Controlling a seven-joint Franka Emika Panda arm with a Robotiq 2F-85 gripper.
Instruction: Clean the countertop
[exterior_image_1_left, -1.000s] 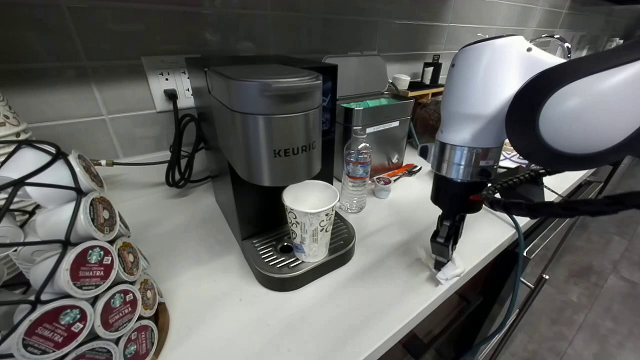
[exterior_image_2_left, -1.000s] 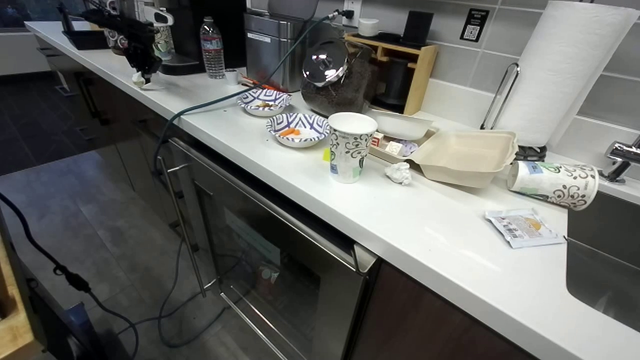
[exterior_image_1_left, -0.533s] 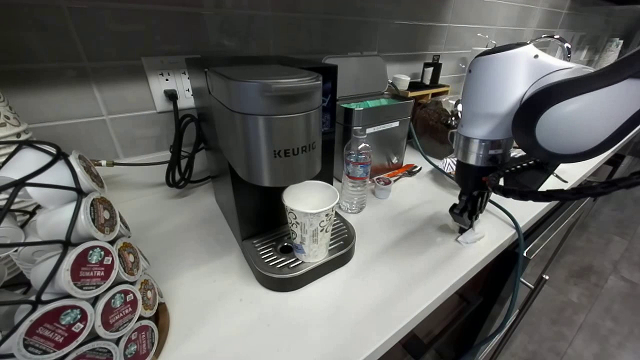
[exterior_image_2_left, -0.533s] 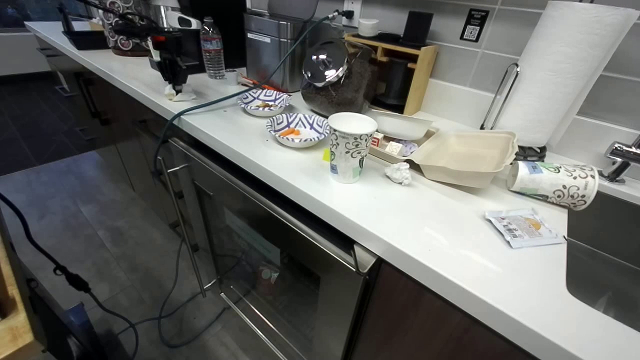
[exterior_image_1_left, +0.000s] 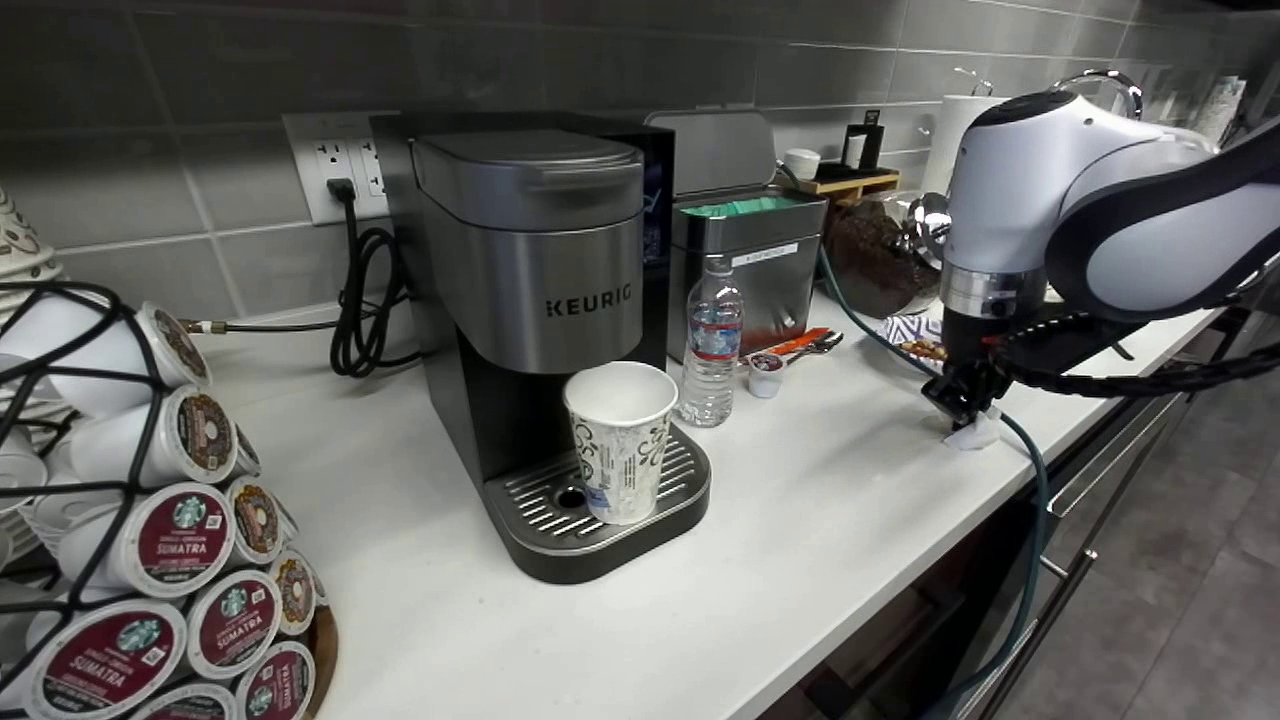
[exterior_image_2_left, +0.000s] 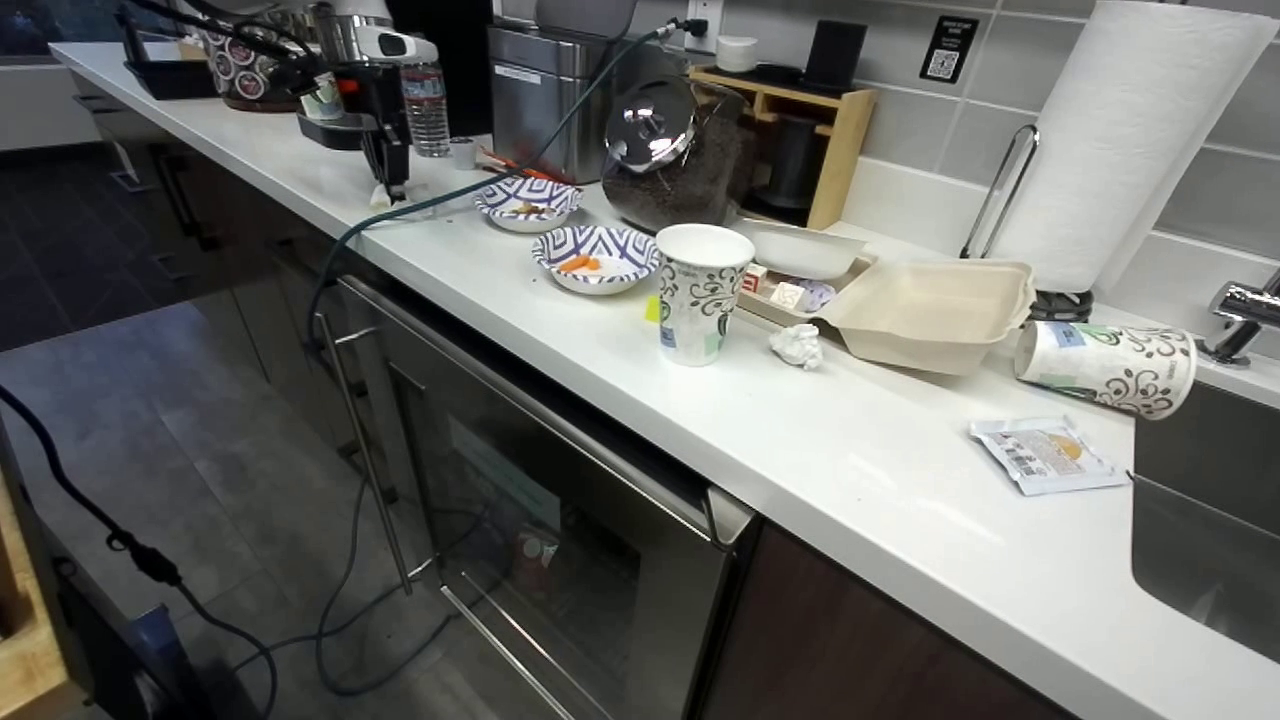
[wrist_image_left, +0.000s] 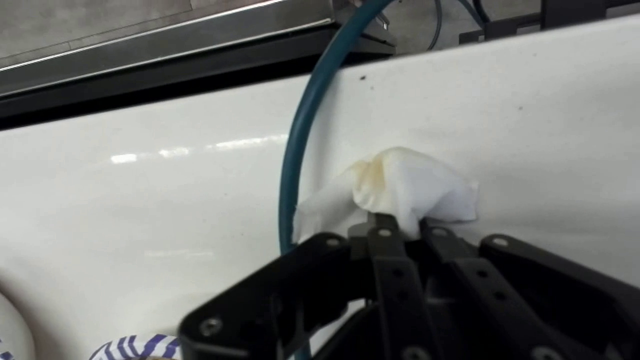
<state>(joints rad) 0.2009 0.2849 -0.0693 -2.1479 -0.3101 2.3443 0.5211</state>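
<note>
The white countertop runs through both exterior views and fills most of the wrist view. My gripper points down at it, near its front edge. In the wrist view the fingers are closed on a crumpled white paper towel with a yellow-brown stain. The towel lies at countertop level, just beside the teal hose. It also shows in both exterior views, small and partly hidden by the gripper. A few dark specks lie near the front edge.
The teal hose crosses the countertop beside my gripper. Patterned bowls, a paper cup, a takeout box, crumpled paper and a sachet lie beyond it. A bottle and coffee machine stand nearby.
My gripper has slid along the countertop with the towel, away from the coffee machine and toward the hose and bowls. The other objects have not moved.
</note>
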